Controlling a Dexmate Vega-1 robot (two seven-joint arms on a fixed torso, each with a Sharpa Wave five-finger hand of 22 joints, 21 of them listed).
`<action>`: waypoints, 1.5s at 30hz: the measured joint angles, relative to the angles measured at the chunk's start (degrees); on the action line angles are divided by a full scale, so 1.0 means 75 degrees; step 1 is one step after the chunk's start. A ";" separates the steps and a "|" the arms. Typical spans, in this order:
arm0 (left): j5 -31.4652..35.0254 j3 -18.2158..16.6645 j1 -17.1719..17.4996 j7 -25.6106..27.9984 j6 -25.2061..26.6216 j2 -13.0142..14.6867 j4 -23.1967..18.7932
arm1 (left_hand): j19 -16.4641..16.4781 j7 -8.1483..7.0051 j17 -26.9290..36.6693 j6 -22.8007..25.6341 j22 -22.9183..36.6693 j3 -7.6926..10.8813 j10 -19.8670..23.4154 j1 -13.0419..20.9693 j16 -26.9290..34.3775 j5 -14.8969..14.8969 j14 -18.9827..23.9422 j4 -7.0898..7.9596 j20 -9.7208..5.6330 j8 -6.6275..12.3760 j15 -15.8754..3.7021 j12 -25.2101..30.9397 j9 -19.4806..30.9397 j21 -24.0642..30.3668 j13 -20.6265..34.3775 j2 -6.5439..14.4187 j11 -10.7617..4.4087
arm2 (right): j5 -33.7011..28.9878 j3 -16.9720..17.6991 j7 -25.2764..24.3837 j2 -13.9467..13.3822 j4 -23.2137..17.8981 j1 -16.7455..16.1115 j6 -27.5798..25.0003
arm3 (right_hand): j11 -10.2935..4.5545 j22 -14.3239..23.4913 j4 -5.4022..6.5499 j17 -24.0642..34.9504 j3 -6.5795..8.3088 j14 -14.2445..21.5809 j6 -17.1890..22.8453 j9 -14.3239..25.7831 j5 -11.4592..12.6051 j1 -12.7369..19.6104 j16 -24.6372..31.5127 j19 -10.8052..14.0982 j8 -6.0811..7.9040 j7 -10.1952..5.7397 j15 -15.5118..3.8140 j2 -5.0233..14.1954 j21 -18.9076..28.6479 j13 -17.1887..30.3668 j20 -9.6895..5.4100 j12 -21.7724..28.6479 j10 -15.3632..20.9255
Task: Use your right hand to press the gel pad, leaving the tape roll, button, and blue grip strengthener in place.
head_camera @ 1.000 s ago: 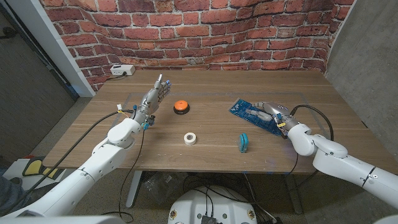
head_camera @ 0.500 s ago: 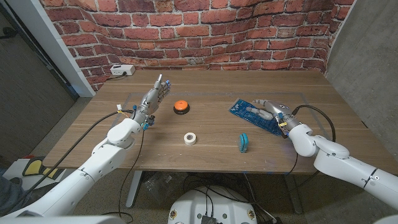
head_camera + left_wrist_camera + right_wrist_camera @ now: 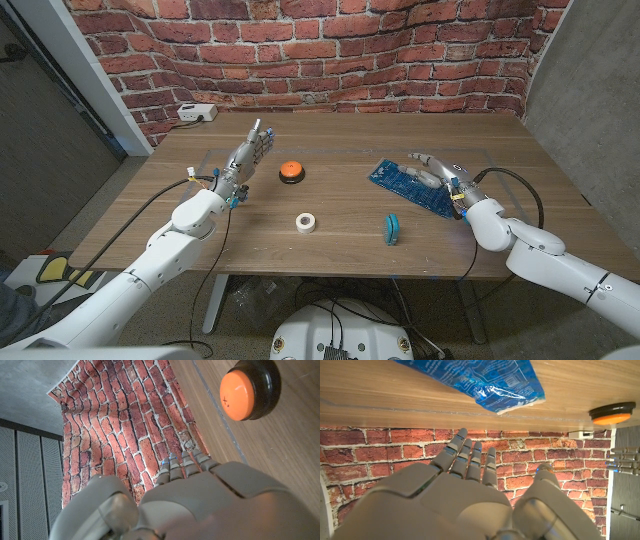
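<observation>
The blue gel pad (image 3: 398,181) lies on the right half of the table, with its printed plastic showing in the right wrist view (image 3: 485,380). My right hand (image 3: 432,169) hovers over the pad's far right part, fingers stretched out and apart, holding nothing; its fingers (image 3: 465,457) stand off the pad. The orange button (image 3: 291,172) sits left of centre, and the white tape roll (image 3: 306,222) lies nearer the front. The blue grip strengthener (image 3: 392,228) stands in front of the pad. My left hand (image 3: 250,150) is left of the button (image 3: 247,389), fingers extended and empty.
A white power box (image 3: 197,113) with a cable sits at the table's back left corner. A brick-pattern backdrop (image 3: 330,50) hangs behind the table. A grey wall (image 3: 590,90) closes in on the right side.
My right hand has lifted off the gel pad and drawn slightly back toward the far side. Left hand, button, tape roll and grip strengthener have not moved.
</observation>
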 measured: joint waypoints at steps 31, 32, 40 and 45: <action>-0.0004 -0.0051 0.0080 -0.0014 -0.0165 -0.0001 -0.0008 | 0.0001 0.0001 0.0000 0.0000 0.0000 -0.0052 0.0000 0.0000 0.0000 0.0000 0.0000 0.0011 -0.0001 0.0000 0.0000 0.0000 0.0000 0.0000 0.0000 0.0000 0.0000 | 0.1572 0.0519 -0.0092 0.0818 0.0715 0.0128 0.1771 | 0.0080 -0.0009 0.0000 0.0001 0.0000 0.0181 0.0305 0.0026 0.0000 0.0041 -0.0001 0.0131 0.0103 0.0038 0.0017 -0.0041 0.0000 0.0000 0.0059 0.0113 0.0082; -0.0003 -0.0052 0.0081 -0.0014 -0.0165 -0.0001 -0.0008 | 0.0001 0.0001 0.0000 0.0000 0.0000 -0.0052 0.0000 0.0000 0.0000 0.0000 0.0000 0.0011 -0.0001 0.0000 0.0000 0.0000 0.0000 0.0000 0.0000 0.0000 0.0000 | 0.1631 0.0524 -0.0070 0.0832 0.0733 0.0131 0.1822 | 0.0080 -0.0009 0.0000 0.0002 0.0000 0.0192 0.0306 0.0026 0.0000 0.0040 -0.0001 0.0131 0.0103 0.0038 0.0029 -0.0041 0.0000 0.0000 0.0059 0.0113 0.0082; -0.0005 -0.0070 0.0101 -0.0021 -0.0171 0.0001 -0.0008 | 0.0001 0.0001 0.0000 -0.0001 0.0000 -0.0052 0.0000 0.0000 0.0000 0.0000 0.0000 0.0011 -0.0001 0.0000 0.0000 0.0000 0.0000 0.0000 0.0000 -0.0001 0.0000 | 0.2504 0.0667 0.0291 0.1135 0.1117 0.0215 0.2504 | 0.0080 -0.0009 0.0000 0.0002 0.0000 0.0218 0.0209 0.0026 0.0000 0.0040 0.0030 0.0171 0.0047 0.0134 0.0055 -0.0041 0.0000 0.0000 0.0019 0.0113 0.0082; -0.0011 -0.0076 0.0107 -0.0022 -0.0172 0.0006 -0.0009 | 0.0001 0.0001 0.0000 0.0000 0.0000 -0.0075 0.0000 0.0000 0.0000 0.0000 0.0000 -0.0012 -0.0001 0.0000 0.0000 0.0000 -0.0019 0.0000 0.0000 -0.0001 0.0000 | 0.2879 0.0747 0.0454 0.1309 0.1339 0.0254 0.2771 | 0.0118 -0.0009 0.0000 0.0002 0.0000 0.0218 0.0127 0.0026 0.0000 0.0040 0.0030 0.0174 0.0015 0.0136 0.0055 -0.0041 0.0000 0.0000 0.0018 0.0113 0.0181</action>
